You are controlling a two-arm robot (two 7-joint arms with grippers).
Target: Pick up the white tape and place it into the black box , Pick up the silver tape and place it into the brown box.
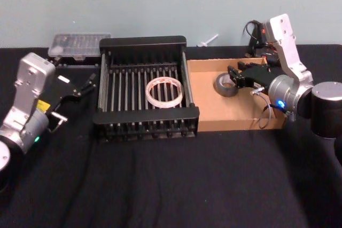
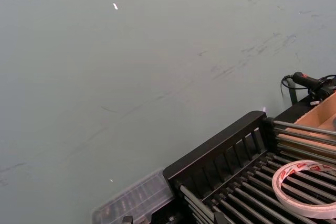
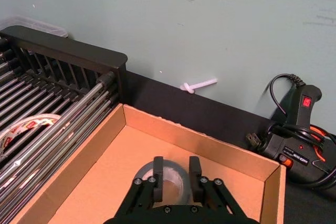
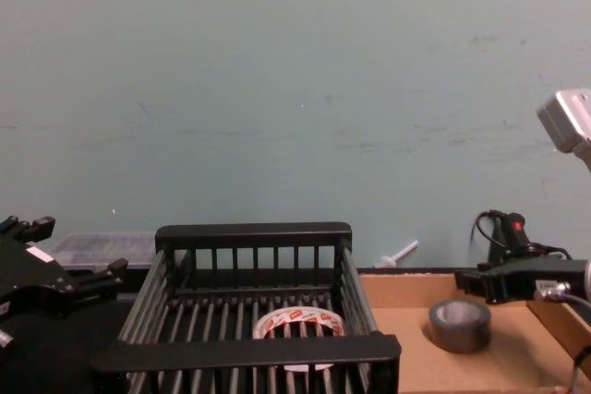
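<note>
Nearest the robot: black cloth table (image 1: 160,185), bare in front. Left gripper (image 1: 85,85) sits at the left side of the black box (image 1: 144,44), outside its wall, fingers spread and holding nothing. Black box stands centre, rims level; the white tape (image 1: 165,92) lies flat on its slatted floor, right of centre, red print visible on the ring face in the left wrist view (image 2: 310,188). Brown box (image 1: 243,124) stands just right of the crate, walls touching or nearly so. The silver tape (image 4: 459,324) sits on the cardboard floor in the left half of the brown box, toward the back wall. Right gripper (image 3: 175,179) is inside the brown box right at the roll; fingers are parted, one on either side of the roll's top, and probably not pinching it, though the wrist view leaves contact unclear. Further back: a clear plastic case (image 1: 79,45) behind the crate's left corner, a small white plastic piece (image 3: 198,85) on the cloth by the wall, and a black glue gun (image 3: 299,129) with cord behind the brown box's right corner. Pale green wall (image 4: 295,89) behind everything.
</note>
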